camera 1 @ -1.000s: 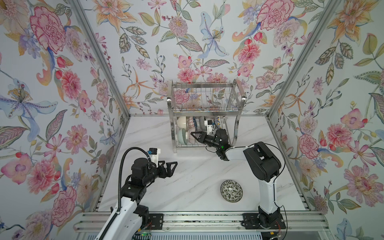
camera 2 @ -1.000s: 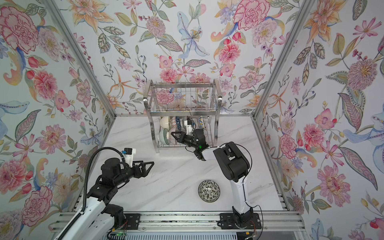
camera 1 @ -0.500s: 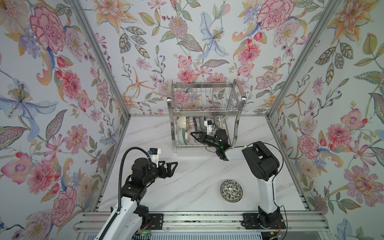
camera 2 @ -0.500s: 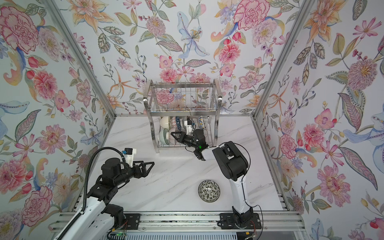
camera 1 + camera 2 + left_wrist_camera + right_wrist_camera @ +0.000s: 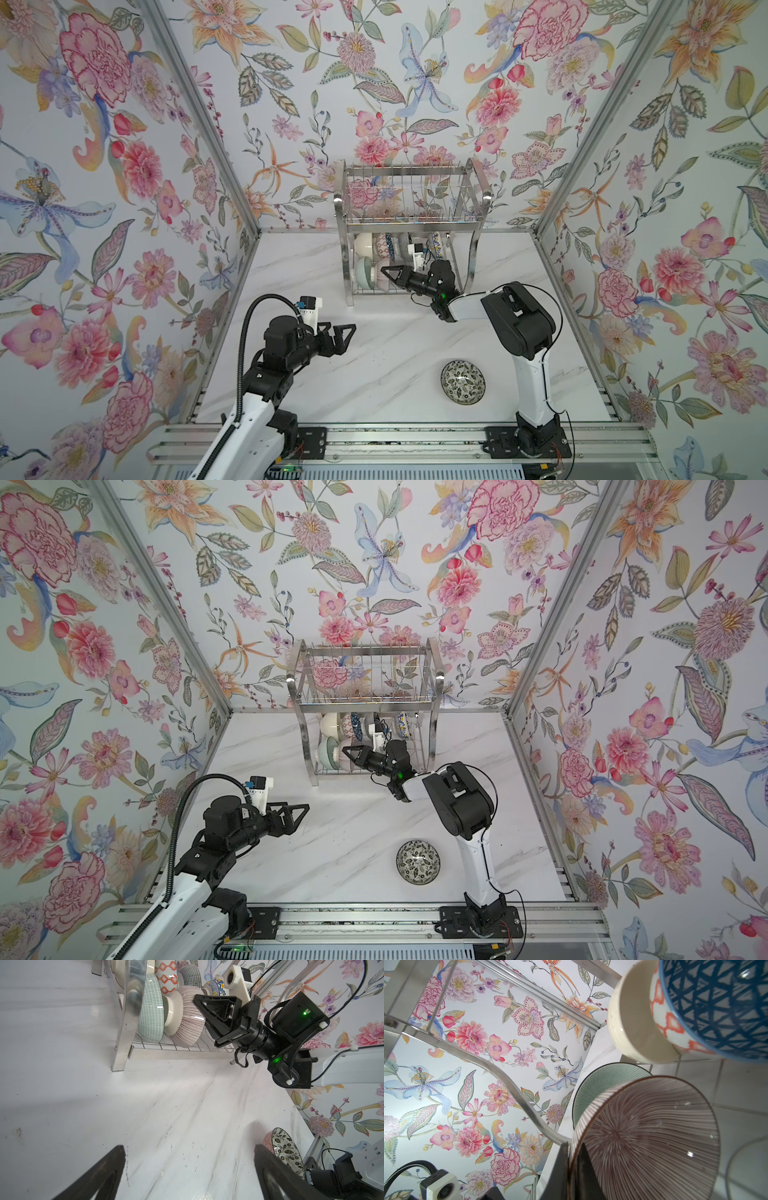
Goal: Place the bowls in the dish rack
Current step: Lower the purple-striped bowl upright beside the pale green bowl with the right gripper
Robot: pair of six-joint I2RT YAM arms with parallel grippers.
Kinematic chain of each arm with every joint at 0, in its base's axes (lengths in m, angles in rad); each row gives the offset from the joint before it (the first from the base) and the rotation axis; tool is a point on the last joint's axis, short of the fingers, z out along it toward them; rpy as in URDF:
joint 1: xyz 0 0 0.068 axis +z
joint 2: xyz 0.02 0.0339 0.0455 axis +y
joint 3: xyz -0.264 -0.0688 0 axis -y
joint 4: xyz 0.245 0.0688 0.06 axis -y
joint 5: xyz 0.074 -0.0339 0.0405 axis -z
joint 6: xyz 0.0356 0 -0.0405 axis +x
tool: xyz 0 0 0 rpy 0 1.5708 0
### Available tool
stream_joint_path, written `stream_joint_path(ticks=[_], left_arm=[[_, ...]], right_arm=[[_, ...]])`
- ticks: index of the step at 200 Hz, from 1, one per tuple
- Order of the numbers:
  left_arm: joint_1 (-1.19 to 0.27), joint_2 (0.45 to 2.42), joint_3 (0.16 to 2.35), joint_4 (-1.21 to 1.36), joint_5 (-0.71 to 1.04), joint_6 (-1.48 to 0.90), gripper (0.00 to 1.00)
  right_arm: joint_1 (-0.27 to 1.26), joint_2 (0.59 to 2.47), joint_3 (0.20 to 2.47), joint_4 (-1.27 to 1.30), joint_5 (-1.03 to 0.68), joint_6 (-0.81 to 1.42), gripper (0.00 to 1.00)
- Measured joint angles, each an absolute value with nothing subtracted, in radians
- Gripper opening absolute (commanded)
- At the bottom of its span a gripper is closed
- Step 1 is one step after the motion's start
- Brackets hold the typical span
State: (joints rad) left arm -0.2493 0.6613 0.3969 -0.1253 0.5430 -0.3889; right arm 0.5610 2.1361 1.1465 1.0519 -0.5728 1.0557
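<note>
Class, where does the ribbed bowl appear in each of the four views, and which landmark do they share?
In a top view: ribbed bowl, centre, lower shelf of the rack.
In a top view: the same spot.
Left wrist: beside the green bowl, on that shelf.
Right wrist: nearest, in front of the green bowl.
Shared landmark: the rack.

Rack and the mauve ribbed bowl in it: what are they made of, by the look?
Dish rack: likely stainless steel, polished; its flat frame gives bright, blurred reflections. Mauve ribbed bowl: looks like glazed ceramic; glossy sheen, thick cream foot.
</note>
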Motion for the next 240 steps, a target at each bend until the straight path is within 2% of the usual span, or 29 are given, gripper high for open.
stream_joint_path(ticks=[125, 192, 240], left_arm=[[-0.256, 0.661, 0.397, -0.126, 0.543, -0.389, 0.99], [-0.26, 0.661, 0.397, -0.126, 0.542, -0.389, 0.99], [-0.263, 0.663, 0.397, -0.126, 0.542, -0.389, 0.99]], right_arm=[[0.56, 2.141, 1.165, 1.007, -0.585, 1.002, 0.12], [0.559, 2.135, 1.168, 0.95, -0.582, 0.926, 0.18], [0.559, 2.126, 1.177, 0.873, -0.57, 0.88, 0.26]])
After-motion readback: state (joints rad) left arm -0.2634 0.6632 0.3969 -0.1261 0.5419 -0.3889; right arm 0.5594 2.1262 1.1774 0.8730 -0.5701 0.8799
